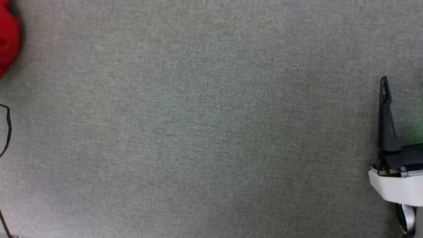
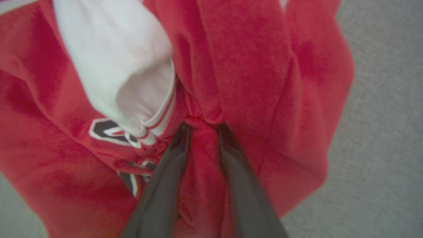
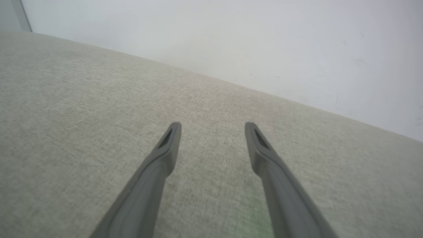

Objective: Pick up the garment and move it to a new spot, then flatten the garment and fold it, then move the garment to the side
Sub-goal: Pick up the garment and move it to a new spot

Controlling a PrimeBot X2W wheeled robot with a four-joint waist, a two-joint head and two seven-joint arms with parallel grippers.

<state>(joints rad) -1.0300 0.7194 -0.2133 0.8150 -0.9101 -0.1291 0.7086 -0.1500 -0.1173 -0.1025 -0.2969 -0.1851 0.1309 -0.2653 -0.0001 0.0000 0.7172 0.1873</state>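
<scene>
In the head view the grey fabric surface lies bare ahead. The garment is just a red lump at the far upper left edge, well apart from the one dark finger that rises at the lower right. A thin black cable loops in at the left edge. In the left wrist view the left gripper has its fingers drawn in narrow, with a ridge of red cloth pinched and puckered between the tips. A white sleeve with striped trim lies up and to the left of them, and black, white-outlined lettering sits just beside the left finger. Whether the bunched shirt is off the surface I cannot tell. In the right wrist view the right gripper holds its fingers wide apart over bare fabric with nothing between them, and a pale wall stands beyond the tips. By my reading only the first grasp is under way. Carrying it to a new spot, flattening, folding and setting it aside all remain.
</scene>
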